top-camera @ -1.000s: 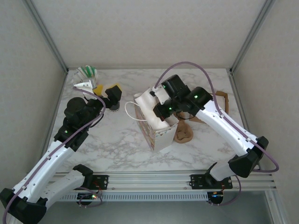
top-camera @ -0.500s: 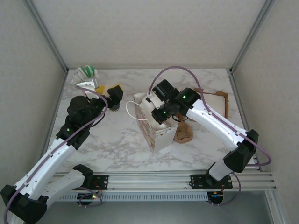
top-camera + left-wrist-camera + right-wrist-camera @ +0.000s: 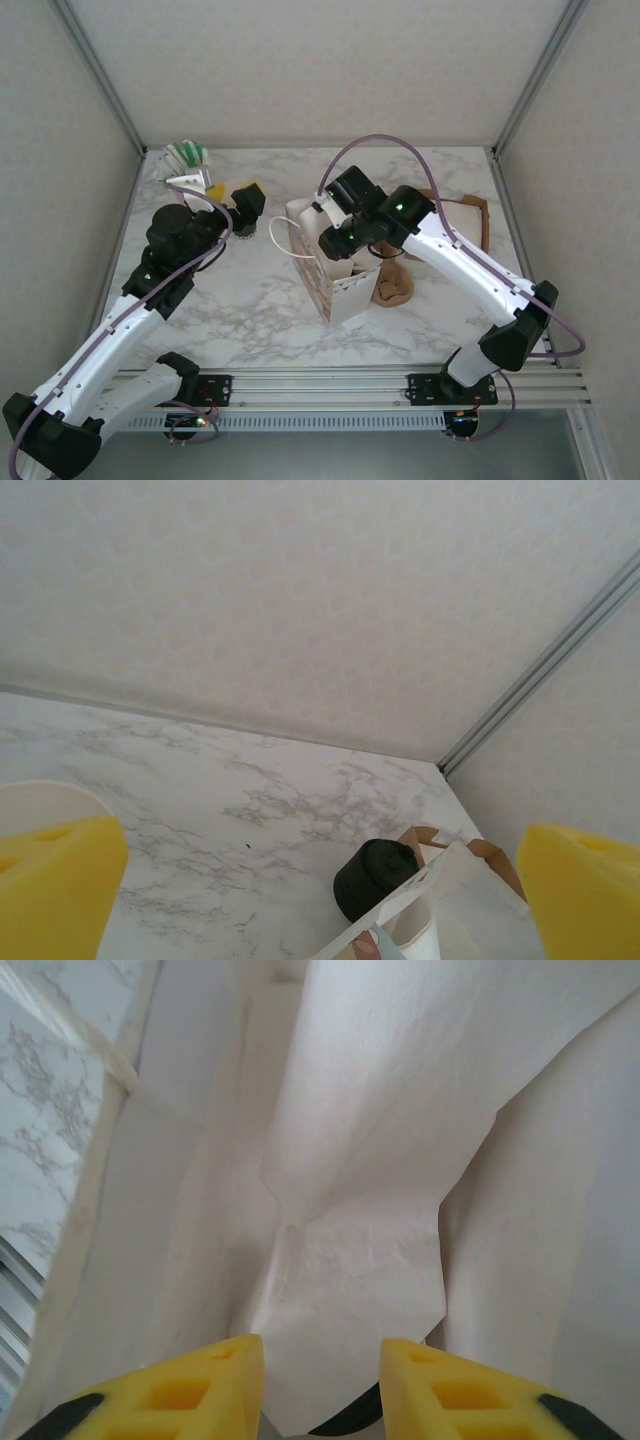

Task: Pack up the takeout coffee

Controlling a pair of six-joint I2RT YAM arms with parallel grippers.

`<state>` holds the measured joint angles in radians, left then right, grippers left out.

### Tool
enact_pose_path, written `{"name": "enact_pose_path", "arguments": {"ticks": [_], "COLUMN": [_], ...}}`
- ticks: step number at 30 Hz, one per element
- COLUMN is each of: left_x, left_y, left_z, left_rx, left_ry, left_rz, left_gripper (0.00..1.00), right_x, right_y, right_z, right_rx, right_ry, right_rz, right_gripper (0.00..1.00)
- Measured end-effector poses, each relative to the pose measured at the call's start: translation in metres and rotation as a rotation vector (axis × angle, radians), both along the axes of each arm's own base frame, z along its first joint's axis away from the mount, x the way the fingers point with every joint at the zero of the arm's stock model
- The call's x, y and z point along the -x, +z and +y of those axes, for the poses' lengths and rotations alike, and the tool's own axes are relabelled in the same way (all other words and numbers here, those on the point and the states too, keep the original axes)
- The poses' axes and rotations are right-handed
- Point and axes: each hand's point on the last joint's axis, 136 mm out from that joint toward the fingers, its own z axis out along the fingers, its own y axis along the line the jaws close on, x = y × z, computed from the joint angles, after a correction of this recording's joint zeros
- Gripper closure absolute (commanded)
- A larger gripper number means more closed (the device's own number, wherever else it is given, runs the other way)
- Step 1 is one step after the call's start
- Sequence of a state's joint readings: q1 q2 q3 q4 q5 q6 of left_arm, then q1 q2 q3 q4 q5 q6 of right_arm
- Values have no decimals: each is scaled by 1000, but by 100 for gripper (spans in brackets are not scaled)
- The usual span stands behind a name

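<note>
Right gripper is down inside the mouth of the white paper bag, which stands upright in the middle of the desk. Its fingers sit a narrow gap apart, with bag paper showing between the tips. Low between them is a dark curved edge that I take for the takeout coffee, though too little shows to be sure. The fingers are not clamped on it. A separate black cylinder stands on the desk just behind the bag. Left gripper hovers off to the bag's left, fingers wide apart and holding nothing.

The step in hand looks like opening the right gripper inside the bag. Doing it well means descending straight and staying off the creased inner fold, so the wall is not dragged and the bag tipped. The free left gripper could steady the bag's rim.
</note>
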<state>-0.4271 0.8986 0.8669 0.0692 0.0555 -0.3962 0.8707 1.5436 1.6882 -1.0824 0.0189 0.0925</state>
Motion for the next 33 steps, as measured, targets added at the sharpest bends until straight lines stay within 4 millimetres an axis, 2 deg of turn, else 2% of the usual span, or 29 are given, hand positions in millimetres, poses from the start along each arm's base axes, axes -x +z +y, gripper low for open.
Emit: {"name": "enact_pose_path", "arguments": {"ticks": [3,7,12,17,21,27,30,33], "left_x": [0,7,24,35,37,38,39,39], "left_y": [-1,-8,-11,-13,-23,-50,-67,-89], "left_z": [0,4,16,28,33,33,30,26], "left_rx": [-1,-3,15,44,66,97,108,116], "left_ry": [0,5,30,71,92,98,88,75], "left_rz": [3,10,6,9,46,136,188,248], "left_gripper": [0,0,0,0,1,3,5,13], "right_x": [-3,-7,-1,8,11,7,3,1], "right_y": [9,25,65,111,133,135,126,108], "right_z": [5,11,7,-8,-30,-81,-108,-140], "right_rx": [-42,-106,-216,-327,-364,-368,-358,-332], "right_ry": [-20,-41,-52,-73,-129,-295,-400,-519], "right_rz": [-13,-39,-95,-182,-252,-308,-314,-301], "right_gripper": [60,48,42,38,37,36,35,34]}}
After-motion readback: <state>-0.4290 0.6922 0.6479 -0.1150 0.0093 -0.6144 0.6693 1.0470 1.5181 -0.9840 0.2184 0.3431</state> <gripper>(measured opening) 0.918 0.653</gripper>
